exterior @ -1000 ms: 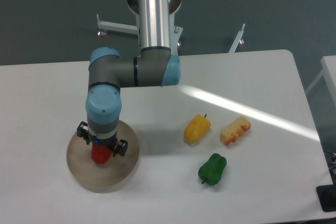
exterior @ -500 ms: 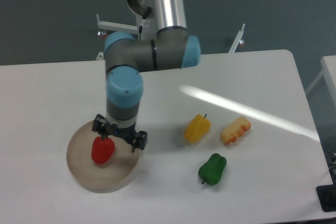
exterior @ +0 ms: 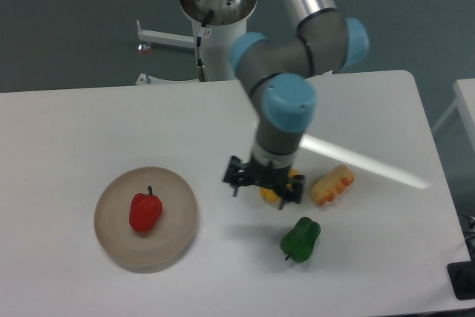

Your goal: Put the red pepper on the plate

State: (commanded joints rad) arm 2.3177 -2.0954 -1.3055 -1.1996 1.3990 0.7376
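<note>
You have open table [exterior: 89, 124] across the whole left half of the frame, apart from the plate [exterior: 178, 217] at lower left with the red pepper [exterior: 145, 211] resting on it. Right of centre is crowded: the gripper [exterior: 263, 183] hangs over the yellow pepper [exterior: 269, 195], the orange ridged toy [exterior: 333, 185] sits just beside it, and the green pepper [exterior: 300, 239] lies just below. The arm [exterior: 289, 64] blocks the upper centre.

red pepper [exterior: 145, 211] on plate [exterior: 178, 220] — pincer [exterior: 263, 183] open, over yellow pepper [exterior: 268, 195]
</note>
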